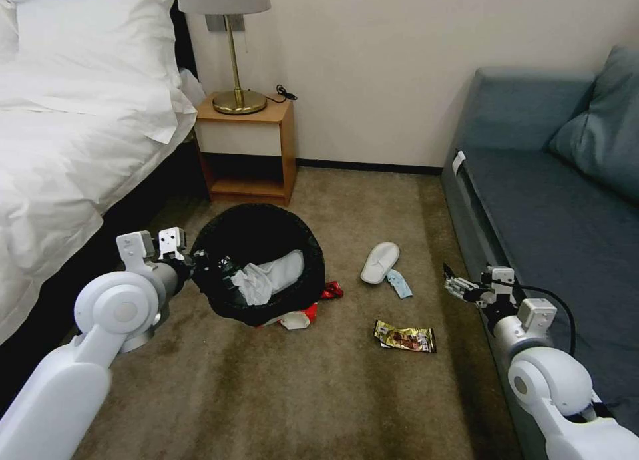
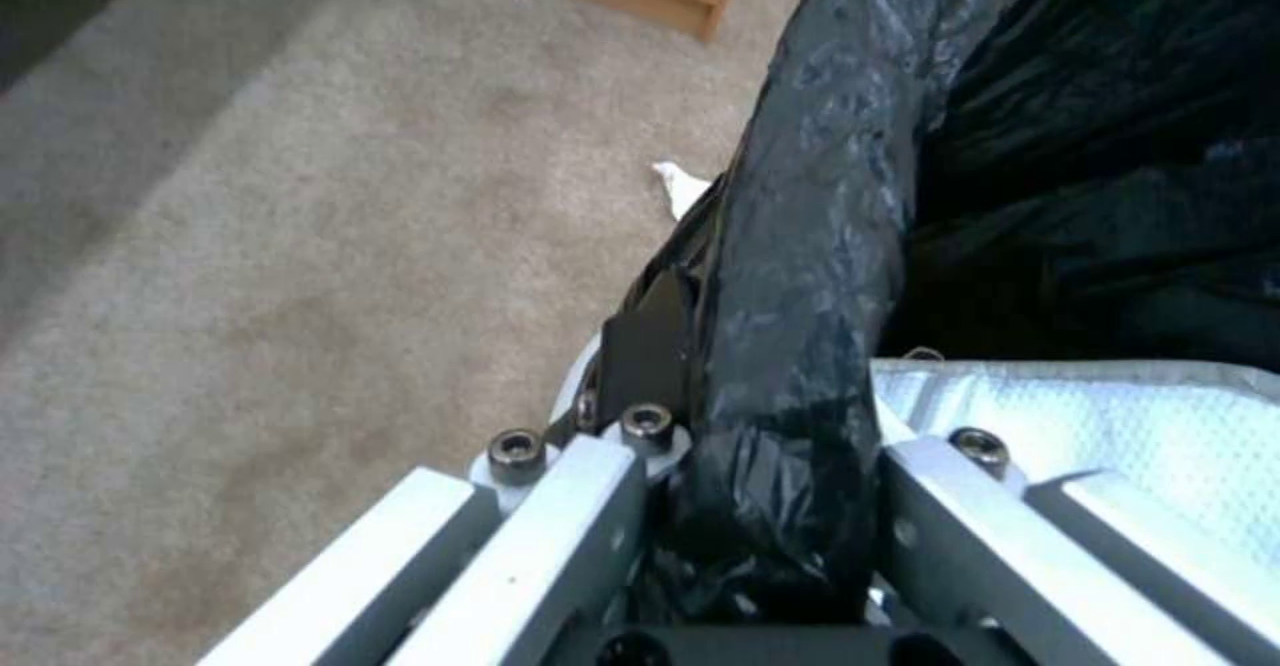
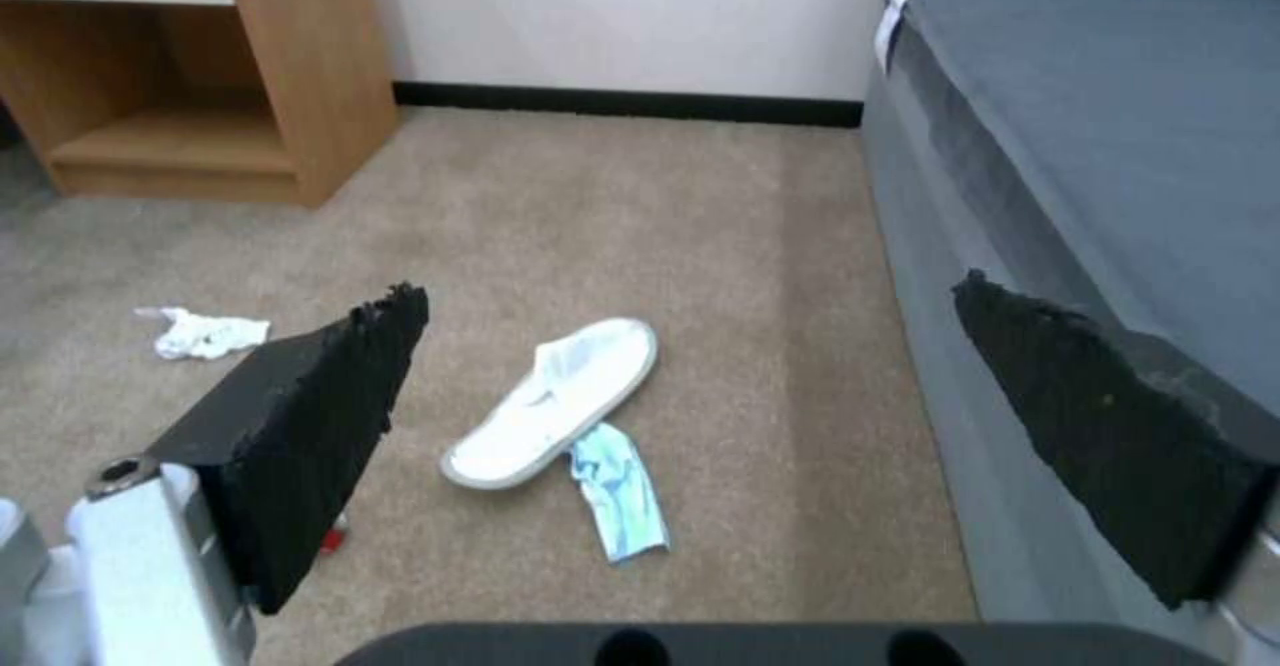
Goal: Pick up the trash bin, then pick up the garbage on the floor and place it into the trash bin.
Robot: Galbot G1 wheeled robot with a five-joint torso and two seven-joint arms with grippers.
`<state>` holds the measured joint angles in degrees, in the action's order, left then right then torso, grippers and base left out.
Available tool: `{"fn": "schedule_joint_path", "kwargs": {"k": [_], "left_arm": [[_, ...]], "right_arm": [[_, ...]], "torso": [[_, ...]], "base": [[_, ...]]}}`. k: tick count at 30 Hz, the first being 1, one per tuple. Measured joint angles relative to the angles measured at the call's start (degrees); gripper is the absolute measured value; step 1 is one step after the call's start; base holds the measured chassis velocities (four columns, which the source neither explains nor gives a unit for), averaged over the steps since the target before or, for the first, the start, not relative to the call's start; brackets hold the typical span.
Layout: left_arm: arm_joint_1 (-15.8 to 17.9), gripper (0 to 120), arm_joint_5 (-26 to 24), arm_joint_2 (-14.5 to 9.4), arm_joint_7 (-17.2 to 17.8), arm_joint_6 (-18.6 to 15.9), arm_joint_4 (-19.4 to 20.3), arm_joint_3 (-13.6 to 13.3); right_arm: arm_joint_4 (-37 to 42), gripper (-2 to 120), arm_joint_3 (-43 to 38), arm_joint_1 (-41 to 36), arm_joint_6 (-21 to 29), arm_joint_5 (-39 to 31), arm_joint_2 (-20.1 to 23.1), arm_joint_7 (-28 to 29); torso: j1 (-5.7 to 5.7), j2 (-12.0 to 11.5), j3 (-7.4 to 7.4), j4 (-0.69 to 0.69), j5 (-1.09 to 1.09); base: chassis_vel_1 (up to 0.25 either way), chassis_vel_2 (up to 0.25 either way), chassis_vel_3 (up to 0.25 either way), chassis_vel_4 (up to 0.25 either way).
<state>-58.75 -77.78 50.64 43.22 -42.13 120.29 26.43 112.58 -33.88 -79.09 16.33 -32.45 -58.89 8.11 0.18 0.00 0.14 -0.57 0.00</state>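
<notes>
Left gripper (image 2: pixel 747 506) clamped on black-bagged round trash bin (image 1: pixel 259 260) rim; right gripper (image 3: pixel 694 416) wide, white flat slipper (image 3: pixel 554 401) probably nearest, ahead-left, long axis diagonal.

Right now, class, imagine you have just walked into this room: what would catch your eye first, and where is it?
The trash bin, black-lined and holding white litter, sits mid-carpet with the left gripper clamped on its rim. To its right lie a white slipper and a gold wrapper. The right gripper hovers open beside the blue sofa.

trash bin (image 1: pixel 259 273) left | slipper (image 1: pixel 380 261) right | wrapper (image 1: pixel 405 337) nearer
</notes>
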Motion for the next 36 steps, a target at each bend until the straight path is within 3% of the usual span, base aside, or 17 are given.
{"fn": "schedule_joint_path", "kwargs": {"k": [13,36], "left_arm": [[-2.14,2,-0.94,-1.33,0.08,0.00,2.25,2.69],[-2.11,2,-2.98,-2.54,0.95,0.00,3.18,2.89]], "right_arm": [[1.08,100,-0.21,-1.63,0.30,0.59,-0.81,-0.45],[1.02,100,1.38,-1.37,0.32,1.24,-1.70,-0.79]], "torso": [[0.00,0.00,0.00,0.01,0.00],[0.00,0.00,0.00,0.00,0.00]], "base": [[0.000,0.000,0.000,0.000],[0.000,0.000,0.000,0.000]]}}
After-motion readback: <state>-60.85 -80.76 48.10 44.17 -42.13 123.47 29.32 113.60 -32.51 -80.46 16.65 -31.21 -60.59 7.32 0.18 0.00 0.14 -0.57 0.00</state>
